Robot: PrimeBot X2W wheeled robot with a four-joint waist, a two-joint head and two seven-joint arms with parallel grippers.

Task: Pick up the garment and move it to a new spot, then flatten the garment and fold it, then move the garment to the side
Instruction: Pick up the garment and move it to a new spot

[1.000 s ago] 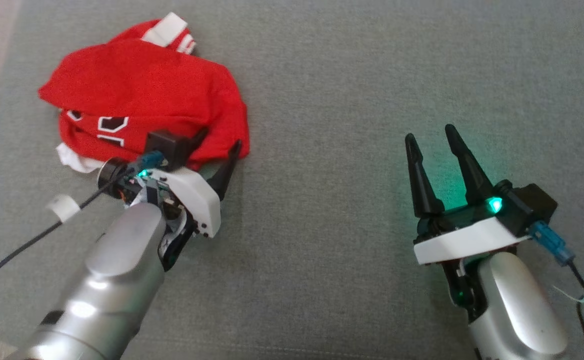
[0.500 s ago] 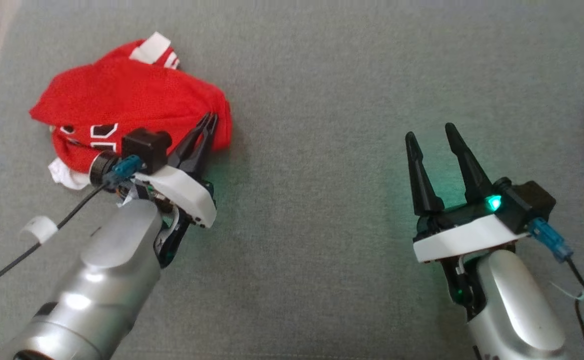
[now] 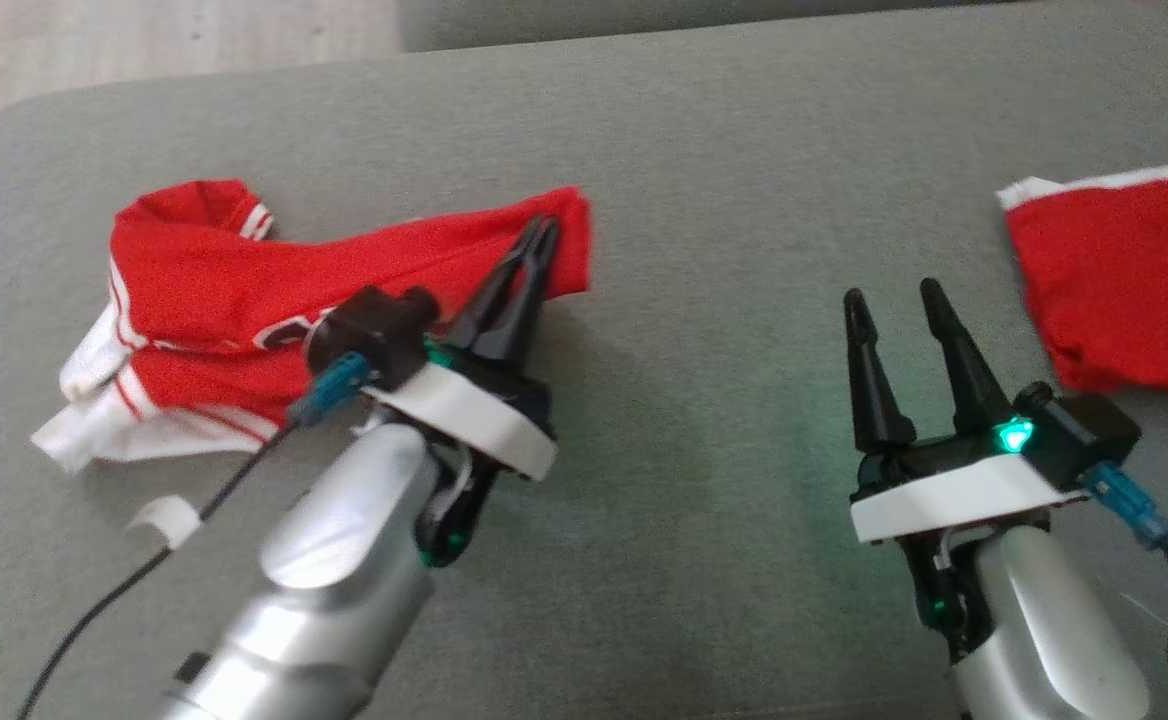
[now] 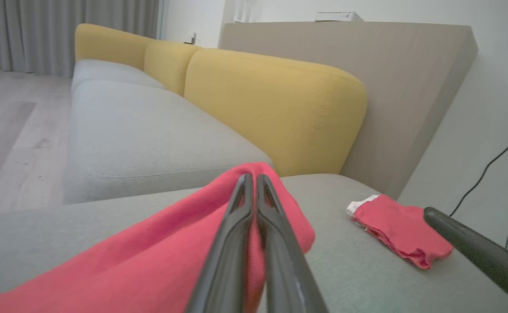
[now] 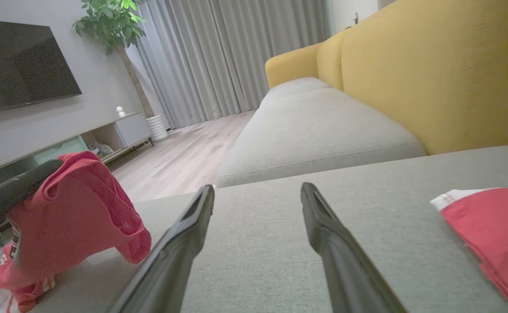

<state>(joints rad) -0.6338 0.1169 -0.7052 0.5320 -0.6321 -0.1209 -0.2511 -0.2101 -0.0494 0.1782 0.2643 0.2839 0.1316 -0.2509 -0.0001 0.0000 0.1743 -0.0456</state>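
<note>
The garment (image 3: 244,290) is a red jersey with white trim, lying stretched across the left of the grey cushion (image 3: 724,200). My left gripper (image 3: 541,232) is shut on its right-hand corner, and that corner is lifted off the cushion. Seen along the left wrist, the two fingers (image 4: 241,226) press together with the red garment (image 4: 158,256) draped around them. My right gripper (image 3: 889,295) stands open over bare cushion at the lower right, holding nothing. Its fingers (image 5: 184,234) are spread wide in the right wrist view, where the raised garment (image 5: 75,208) hangs at the left.
A second red cloth with a white edge (image 3: 1124,280) lies on the cushion at the far right, also seen as a folded red cloth (image 4: 402,234). Yellow sofa backrests (image 4: 271,100) rise behind the grey seats. Wooden floor (image 3: 144,40) lies beyond the cushion's far-left edge.
My left gripper closed on the garment's right edge, then lifted and pulled it rightward, stretching the bundle out. The head camera tilted, bringing the far-right red cloth into view. The right gripper stayed open.
</note>
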